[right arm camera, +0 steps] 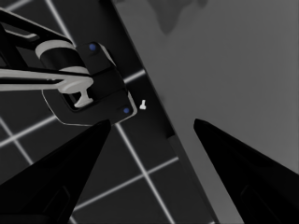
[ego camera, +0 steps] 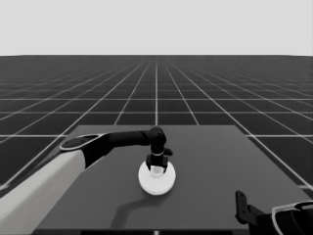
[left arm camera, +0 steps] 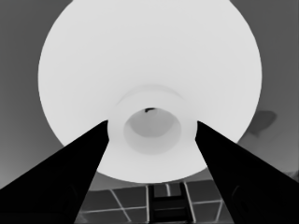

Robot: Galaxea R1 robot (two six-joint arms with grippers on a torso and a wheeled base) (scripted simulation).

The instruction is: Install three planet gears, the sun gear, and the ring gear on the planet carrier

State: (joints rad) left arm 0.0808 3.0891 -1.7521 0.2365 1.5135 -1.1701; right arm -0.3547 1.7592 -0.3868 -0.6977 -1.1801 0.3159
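Nearest us, left fingers (left arm camera: 152, 135) clamp the hub of the larger round part (ego camera: 156, 178), mid-tabletop; gears hidden. We judge last step: grasp. Right gripper (ego camera: 240, 208) parked at five o'clock, fingers apart.

Smooth matt white larger round part (ego camera: 156, 181) on a matt dark table (ego camera: 220, 161); matt black claw fingers (left arm camera: 60, 186).

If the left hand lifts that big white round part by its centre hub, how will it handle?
Probably rigid: the larger round part, a wide white disc, shows no sag. Gripped only at its small raised hub, between the left hand fingers, it may tilt. Lying flat, it likely slides rather than rolls.
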